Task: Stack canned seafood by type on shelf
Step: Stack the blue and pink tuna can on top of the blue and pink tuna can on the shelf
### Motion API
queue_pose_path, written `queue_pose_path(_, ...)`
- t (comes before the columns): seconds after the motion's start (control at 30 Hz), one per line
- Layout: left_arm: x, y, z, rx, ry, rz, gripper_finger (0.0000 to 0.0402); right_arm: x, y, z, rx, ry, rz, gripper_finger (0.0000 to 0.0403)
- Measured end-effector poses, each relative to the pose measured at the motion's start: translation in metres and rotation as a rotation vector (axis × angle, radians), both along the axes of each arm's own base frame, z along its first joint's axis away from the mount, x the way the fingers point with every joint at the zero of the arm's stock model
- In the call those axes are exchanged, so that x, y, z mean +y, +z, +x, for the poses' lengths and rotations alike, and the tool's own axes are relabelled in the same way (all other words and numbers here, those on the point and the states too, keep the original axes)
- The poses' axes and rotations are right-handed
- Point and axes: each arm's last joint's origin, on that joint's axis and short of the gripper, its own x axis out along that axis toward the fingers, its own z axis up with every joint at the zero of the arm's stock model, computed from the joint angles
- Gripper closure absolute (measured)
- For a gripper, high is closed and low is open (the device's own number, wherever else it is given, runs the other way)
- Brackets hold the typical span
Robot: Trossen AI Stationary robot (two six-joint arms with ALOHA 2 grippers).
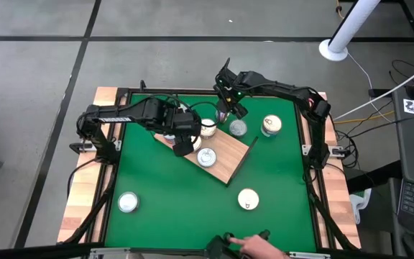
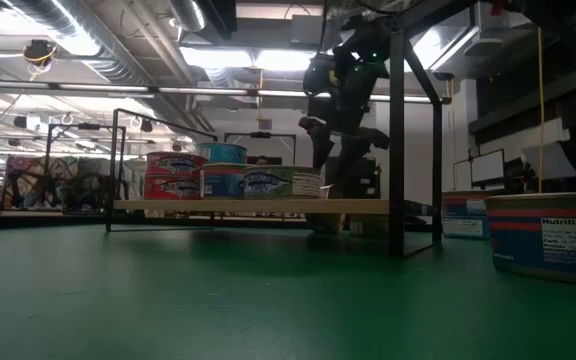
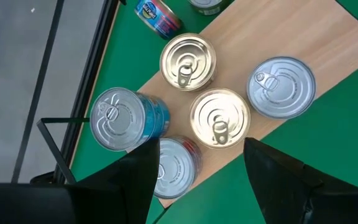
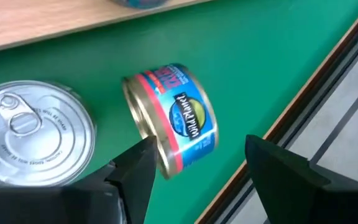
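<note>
Just below the right claw (image 4: 194,165) a tin lies on its side (image 4: 173,118) on the green mat (image 4: 272,56), near the shelf (image 4: 42,18). The claw is open wide and holds nothing. To do this well, it should come straight down so one finger goes on each side of the tin, then squeeze softly so the tin can't roll away. The left claw (image 3: 201,168) waits above the tins on the shelf (image 3: 219,118), open and empty too.
</note>
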Motion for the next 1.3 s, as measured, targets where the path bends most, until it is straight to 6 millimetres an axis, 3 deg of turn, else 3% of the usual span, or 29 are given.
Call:
queue_pose_path(0.3,-0.002,0.000,0.000,-0.006,0.002,0.000,0.0174,-0.004,-0.016,0.006,0.032,-0.007,-0.004,0.0159)
queue_pose_path(1.3,-0.002,0.000,0.000,-0.006,0.003,0.002,0.0174,-0.001,-0.010,0.001,0.048,0.013,0.001,0.0159)
